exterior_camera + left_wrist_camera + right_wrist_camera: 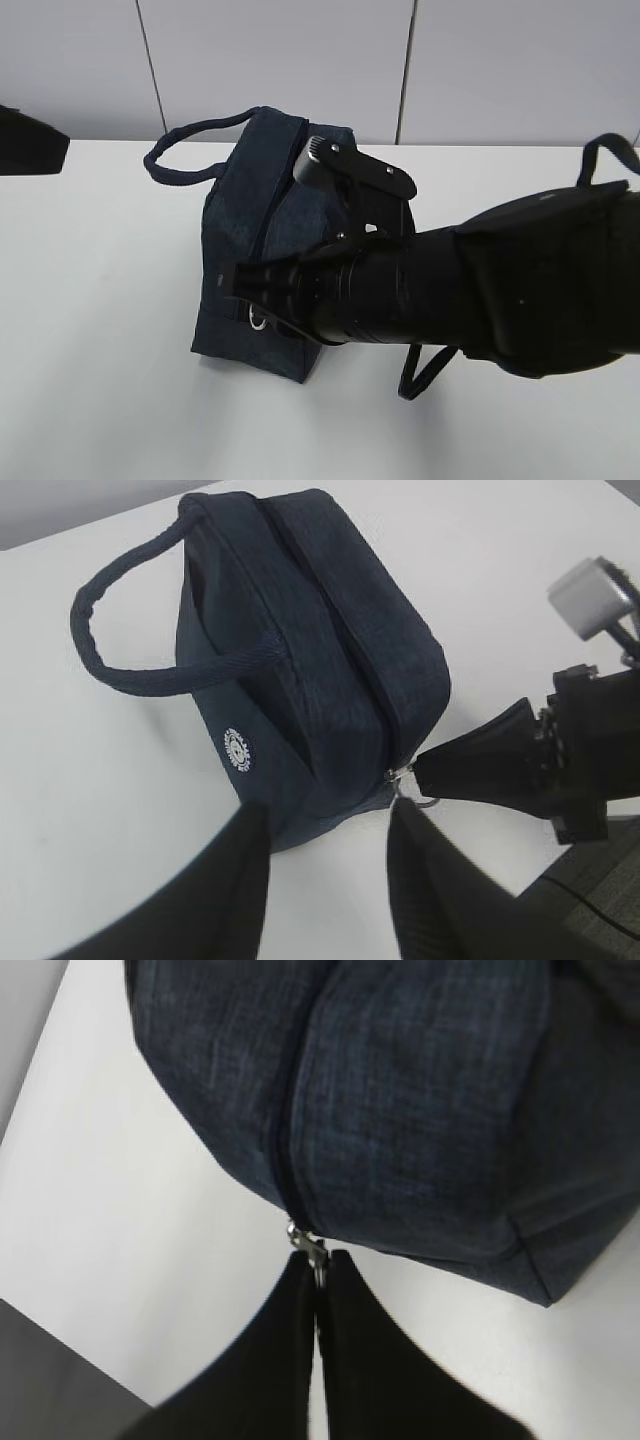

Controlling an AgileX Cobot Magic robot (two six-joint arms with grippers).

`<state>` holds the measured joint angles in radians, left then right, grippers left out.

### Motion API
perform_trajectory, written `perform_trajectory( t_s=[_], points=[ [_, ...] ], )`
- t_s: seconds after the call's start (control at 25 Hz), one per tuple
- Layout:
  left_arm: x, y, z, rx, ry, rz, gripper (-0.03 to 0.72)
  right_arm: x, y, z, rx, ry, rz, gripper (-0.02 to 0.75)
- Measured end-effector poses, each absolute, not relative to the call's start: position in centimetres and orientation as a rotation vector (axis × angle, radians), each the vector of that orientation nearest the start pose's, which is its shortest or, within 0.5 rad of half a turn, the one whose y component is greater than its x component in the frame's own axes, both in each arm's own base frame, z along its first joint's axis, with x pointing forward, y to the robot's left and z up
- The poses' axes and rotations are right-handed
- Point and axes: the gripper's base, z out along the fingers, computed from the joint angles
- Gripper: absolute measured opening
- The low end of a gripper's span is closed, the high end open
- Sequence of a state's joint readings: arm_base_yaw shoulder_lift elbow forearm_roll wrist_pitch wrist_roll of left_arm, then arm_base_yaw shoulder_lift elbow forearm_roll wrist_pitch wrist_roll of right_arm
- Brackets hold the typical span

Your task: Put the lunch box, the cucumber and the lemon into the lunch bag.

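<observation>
The dark navy lunch bag [260, 210] stands on the white table with its top zipper closed. It also shows in the left wrist view [300, 630] and the right wrist view [420, 1090]. My right gripper [320, 1265] is shut on the metal zipper pull [310, 1248] at the bag's near end, by the round white logo [238, 748]. It shows in the exterior view [240, 280] too. My left gripper [330, 815] is open and empty, well to the left of the bag. The lunch box, cucumber and lemon are out of view.
One loop handle [185, 150] hangs off the bag's far left side and the other [425, 370] lies under my right arm. My left gripper is in the air at the far left. The table's edge [560, 865] is close by my right gripper.
</observation>
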<state>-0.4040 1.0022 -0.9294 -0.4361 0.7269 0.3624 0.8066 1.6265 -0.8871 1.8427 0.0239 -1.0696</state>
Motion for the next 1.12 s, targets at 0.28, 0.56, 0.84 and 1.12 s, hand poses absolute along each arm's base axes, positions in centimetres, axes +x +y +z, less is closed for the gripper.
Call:
perform_trajectory(
  t_s=[0.28, 0.56, 0.84, 1.12],
  points=[
    [18.4, -10.7, 34.2, 0.640, 2.223, -0.527, 0.267, 22.7, 24.0, 23.3, -0.084, 2.307, 0.886, 0.000],
    [19.5, -11.2, 33.0, 0.643, 2.284, -0.530, 0.267, 22.4, 23.7, 24.4, -0.106, 2.267, 0.892, 0.000],
    [20.8, -12.1, 31.3, 0.649, 2.348, -0.575, 0.267, 22.5, 23.5, 24.4, -0.122, 2.258, 0.857, 0.000],
    [21.4, -12.4, 30.8, 0.649, 2.356, -0.590, 0.267, 22.5, 23.6, 24.5, -0.179, 2.245, 0.849, 0.000]
  ],
)
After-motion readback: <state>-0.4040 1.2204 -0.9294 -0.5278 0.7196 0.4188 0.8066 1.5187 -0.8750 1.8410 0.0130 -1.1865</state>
